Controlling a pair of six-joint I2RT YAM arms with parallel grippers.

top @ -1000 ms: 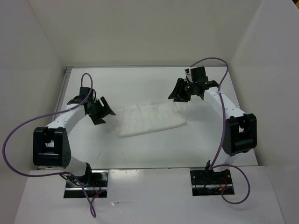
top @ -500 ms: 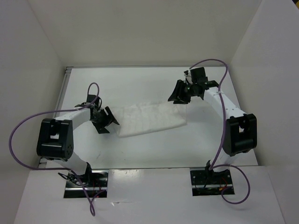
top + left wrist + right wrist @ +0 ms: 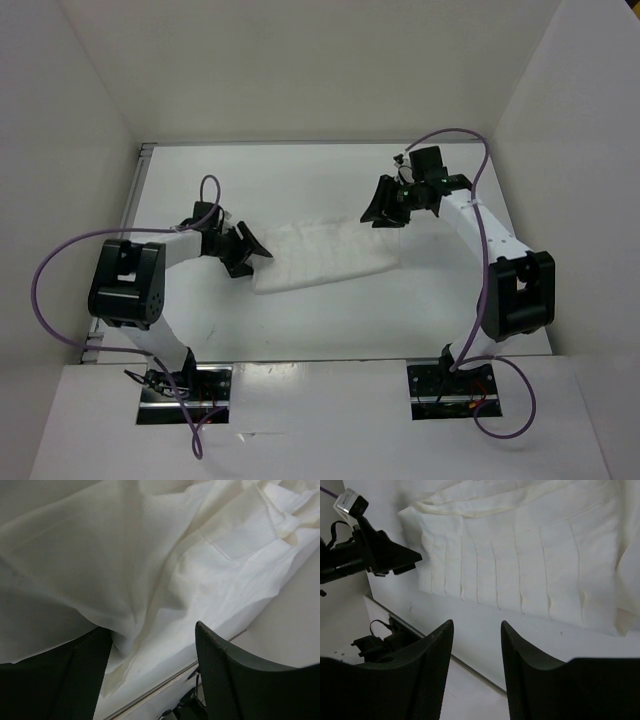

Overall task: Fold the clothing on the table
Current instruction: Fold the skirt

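So, clothing (image 3: 325, 253) laid flat on table (image 3: 300, 320), left gripper (image 3: 250, 252) spread wide at its edge, right gripper (image 3: 383, 205) partly open, pleats (image 3: 496, 575) shown only by right wrist view

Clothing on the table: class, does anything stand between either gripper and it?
Nothing visible does. The left gripper, open, sits at the clothing's left edge; the right gripper, open, hovers by its far right corner, with only air between.
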